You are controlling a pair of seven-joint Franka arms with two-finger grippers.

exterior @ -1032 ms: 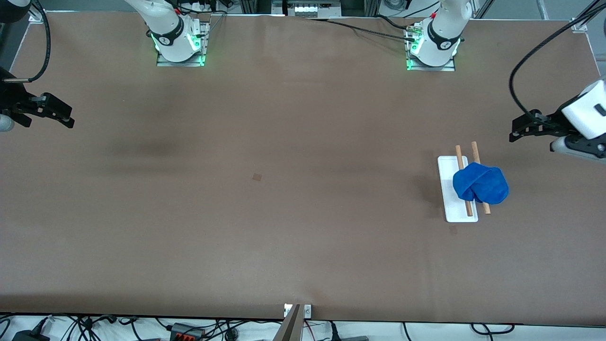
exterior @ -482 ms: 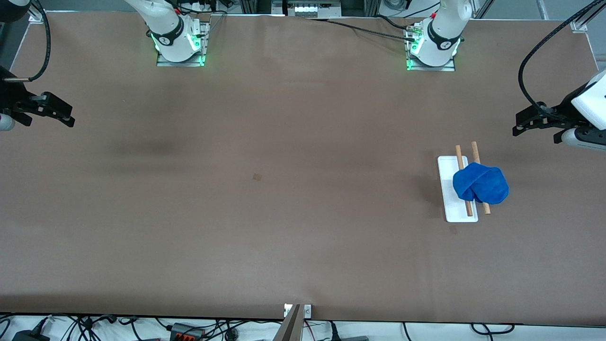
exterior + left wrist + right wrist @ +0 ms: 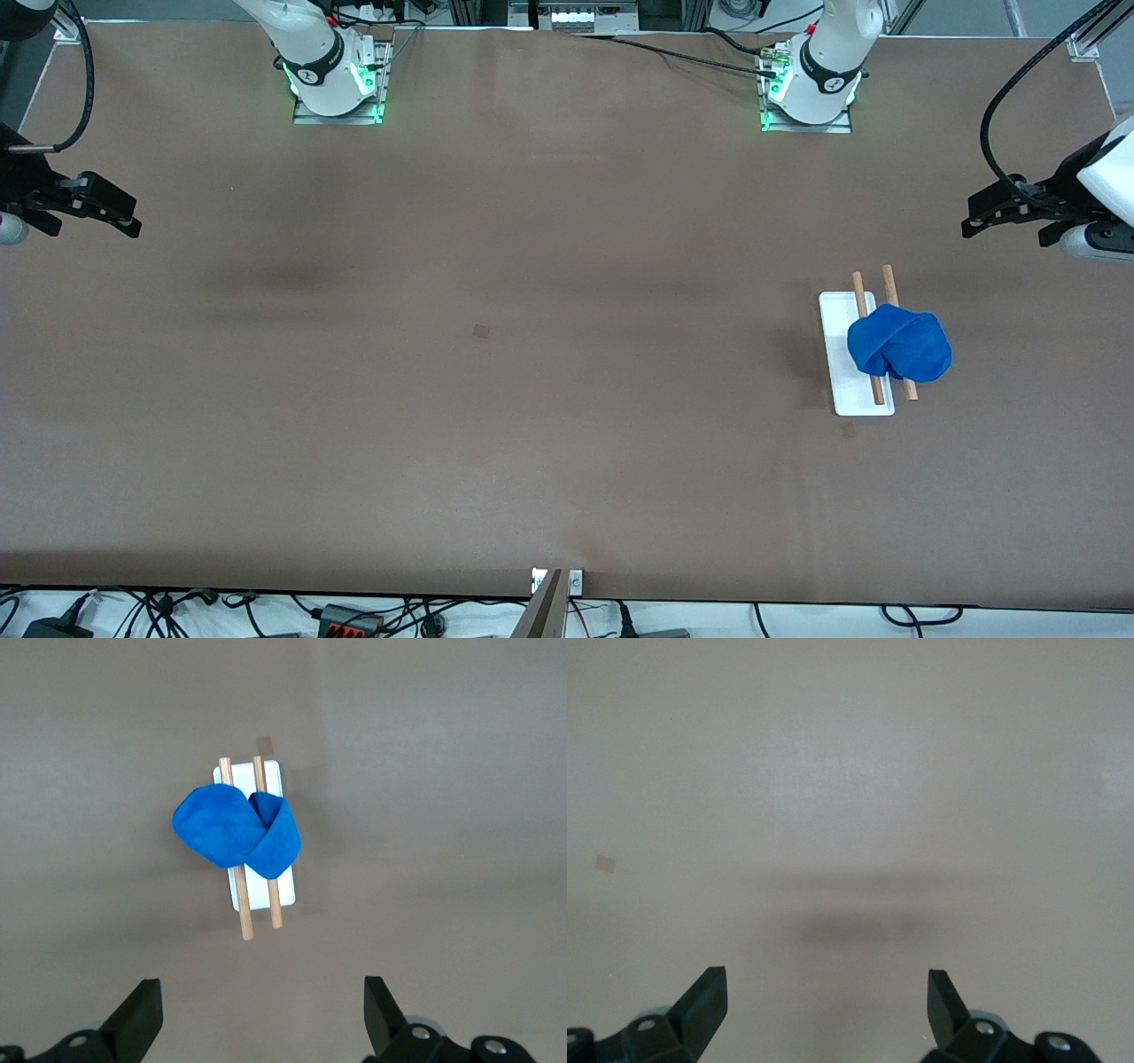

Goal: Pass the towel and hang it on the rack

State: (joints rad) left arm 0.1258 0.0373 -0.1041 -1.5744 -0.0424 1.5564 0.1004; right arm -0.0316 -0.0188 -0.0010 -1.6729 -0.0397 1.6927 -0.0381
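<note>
The royal-blue towel (image 3: 899, 343) lies bunched over the two wooden rods of the rack (image 3: 842, 354), toward the left arm's end of the table. It also shows in the left wrist view (image 3: 235, 830), draped on the rods above the white base (image 3: 285, 890). My left gripper (image 3: 974, 221) is open and empty, up in the air near the table's end, away from the rack. My right gripper (image 3: 128, 223) is open and empty over the right arm's end of the table. In the right wrist view its fingers (image 3: 704, 997) frame bare table.
A small brown square mark (image 3: 481, 330) lies on the brown table near the middle; it also shows in the right wrist view (image 3: 605, 863). Cables run along the table's edges.
My left gripper has drawn up and away from the rack toward the table's end. The towel stays on the rods. The right arm has barely moved.
</note>
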